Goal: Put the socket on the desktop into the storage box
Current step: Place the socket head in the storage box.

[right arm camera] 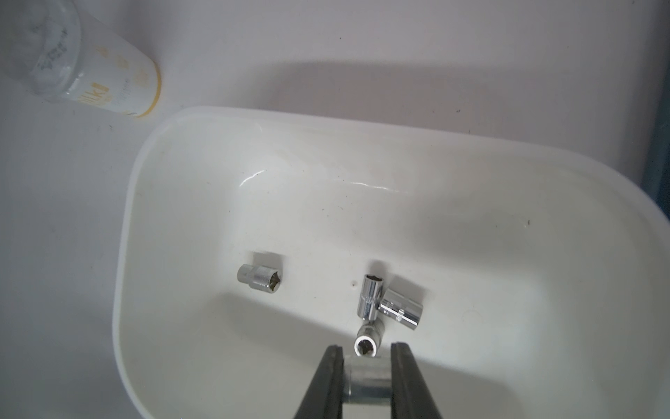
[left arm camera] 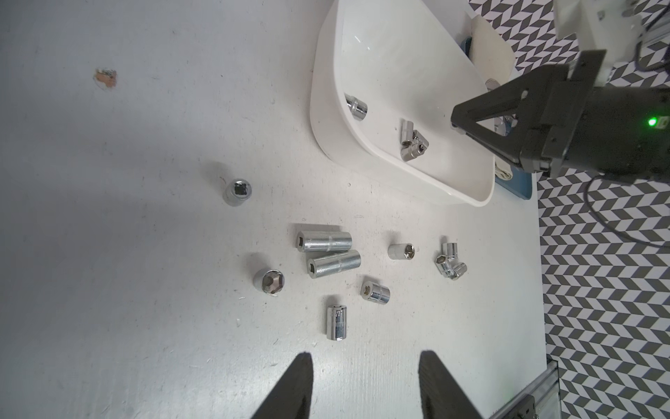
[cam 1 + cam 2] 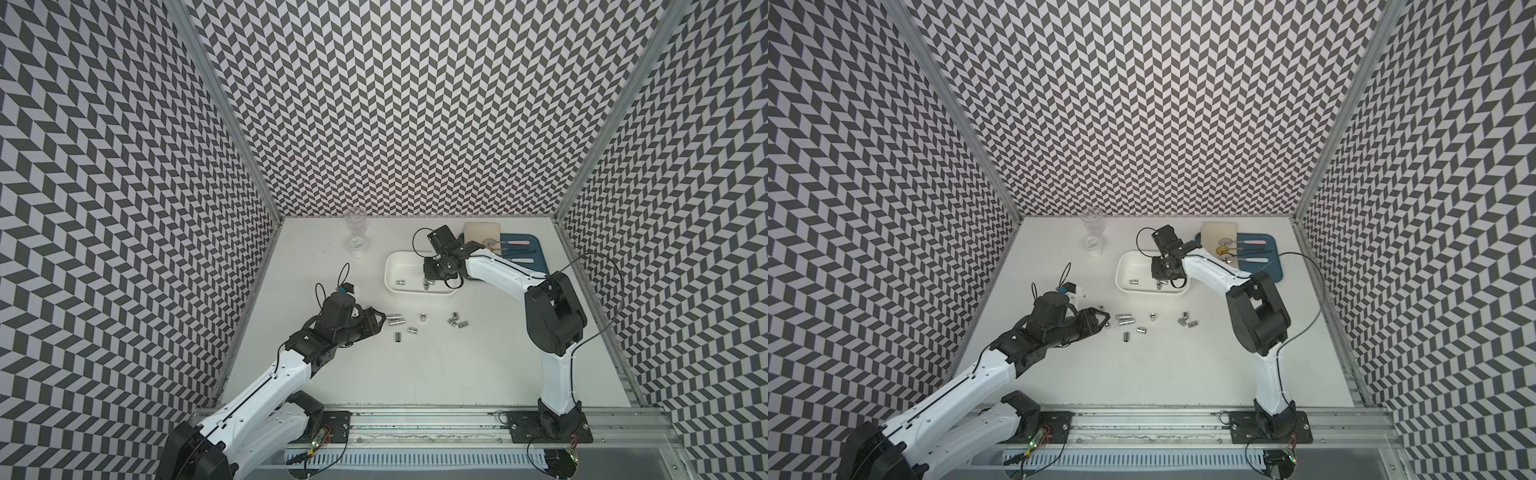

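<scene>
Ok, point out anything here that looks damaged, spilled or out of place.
One flaw: a small brownish chip mars the white tabletop, seen in the left wrist view, away from the loose sockets. Nothing looks spilled; the storage box sits upright.

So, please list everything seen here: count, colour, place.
Storage box: one, white, mid-table.
Loose sockets: ten, chrome, on table.
Boxed sockets: four, chrome, in storage box.
Held socket: one, chrome, over box.
Glass: one, clear, back.
Cup: one, white, beside glass.
Tray: one, blue, back right.
Cloth: one, cream, on tray.
Utensils: several, one pink-handled, on tray.
Left fingers: two, black, open, near loose sockets.
Right fingers: two, black, shut on held socket.
</scene>
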### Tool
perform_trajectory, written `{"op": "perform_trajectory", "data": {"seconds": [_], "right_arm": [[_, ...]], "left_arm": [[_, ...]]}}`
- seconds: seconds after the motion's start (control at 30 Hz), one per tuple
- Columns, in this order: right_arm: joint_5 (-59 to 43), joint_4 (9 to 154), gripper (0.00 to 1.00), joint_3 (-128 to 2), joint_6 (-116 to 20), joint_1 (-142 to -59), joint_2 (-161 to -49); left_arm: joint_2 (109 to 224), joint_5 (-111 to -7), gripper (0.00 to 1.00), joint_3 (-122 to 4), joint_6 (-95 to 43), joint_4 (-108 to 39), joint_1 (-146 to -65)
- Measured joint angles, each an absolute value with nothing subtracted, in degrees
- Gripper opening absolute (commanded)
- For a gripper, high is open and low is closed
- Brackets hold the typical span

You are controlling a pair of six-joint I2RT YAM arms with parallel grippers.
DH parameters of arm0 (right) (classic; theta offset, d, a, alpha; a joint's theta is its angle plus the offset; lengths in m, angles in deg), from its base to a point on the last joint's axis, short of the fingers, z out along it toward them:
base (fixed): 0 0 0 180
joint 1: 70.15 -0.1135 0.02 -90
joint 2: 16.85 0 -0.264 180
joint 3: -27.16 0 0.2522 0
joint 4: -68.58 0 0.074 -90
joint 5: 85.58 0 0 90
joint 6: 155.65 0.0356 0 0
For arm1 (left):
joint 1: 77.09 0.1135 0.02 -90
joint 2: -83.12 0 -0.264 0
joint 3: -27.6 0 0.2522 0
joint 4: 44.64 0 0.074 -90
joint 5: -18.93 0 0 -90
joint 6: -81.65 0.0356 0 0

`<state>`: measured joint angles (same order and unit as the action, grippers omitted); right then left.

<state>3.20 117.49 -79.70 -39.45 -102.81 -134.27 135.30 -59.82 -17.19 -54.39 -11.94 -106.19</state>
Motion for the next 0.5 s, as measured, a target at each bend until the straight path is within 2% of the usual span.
{"op": "perform_trajectory", "data": {"seconds": [0.2, 0.5], "right_arm": [[3.01, 118.11, 0.36, -83.05, -39.78, -102.22, -137.14], [2.5, 118.39, 0.37, -83.09, -39.98, -102.2, -137.18]], "left_arm": [[135.3, -59.56, 0.51, -17.19, -54.39, -11.94, -105.91], [135.3, -59.19, 0.51, -17.14, -54.39, -11.96, -105.56]]}}
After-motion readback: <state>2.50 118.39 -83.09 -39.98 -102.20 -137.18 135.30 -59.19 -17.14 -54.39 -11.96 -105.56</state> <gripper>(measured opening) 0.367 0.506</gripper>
